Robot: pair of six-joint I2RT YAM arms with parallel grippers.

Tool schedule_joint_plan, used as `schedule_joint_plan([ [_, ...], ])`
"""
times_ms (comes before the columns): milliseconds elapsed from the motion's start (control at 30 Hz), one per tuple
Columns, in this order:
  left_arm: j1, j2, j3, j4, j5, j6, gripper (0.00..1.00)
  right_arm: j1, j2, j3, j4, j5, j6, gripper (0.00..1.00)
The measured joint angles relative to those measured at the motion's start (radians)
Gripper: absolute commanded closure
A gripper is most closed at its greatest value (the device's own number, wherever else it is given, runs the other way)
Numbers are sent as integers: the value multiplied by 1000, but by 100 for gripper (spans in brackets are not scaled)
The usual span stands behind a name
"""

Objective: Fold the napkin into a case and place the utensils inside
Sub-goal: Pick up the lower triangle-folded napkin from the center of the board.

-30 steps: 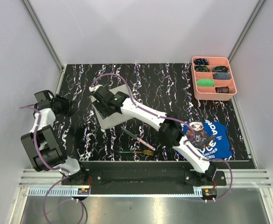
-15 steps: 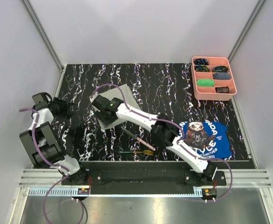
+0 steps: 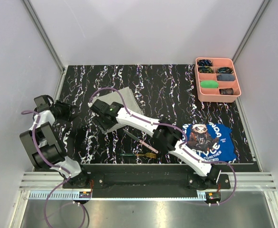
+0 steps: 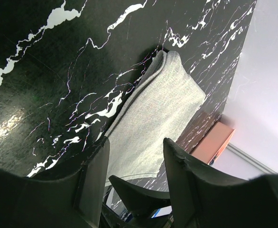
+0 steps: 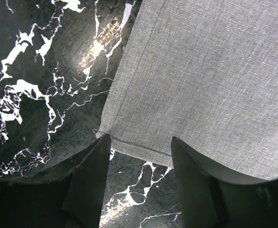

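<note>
Holds left claw [image 4: 135, 142] and right claw [image 5: 140, 141] open, empty, the right one at the napkin [image 5: 200, 71]'s near left corner.

The table [image 3: 177, 90] is black with thin white and light purple squiggly lines all over, like marble. The napkin [image 3: 125, 97] is plain light grey with a fine woven look. The knife [image 3: 140, 141] has a pink handle and a grey blade. The fork [image 3: 138, 155] has a green handle and gold tines. The tray [image 3: 197, 80] is pink, with green, blue and dark things inside. The cloth [image 3: 222, 142] is blue with white letters and a brown picture. The arms [image 3: 139, 118] are white and black, with purple cables [image 3: 51, 164].
</note>
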Motion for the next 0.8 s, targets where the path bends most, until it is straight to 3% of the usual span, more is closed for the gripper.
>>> schedule_joint_plan([
  [467, 0, 2, -12, 15, 6, -3, 49, 1, -2, -2, 0, 103, -29, 30],
  [800, 0, 13, -12, 24, 12, -10, 49, 31, -23, 7, 13, 61, -53, 36],
])
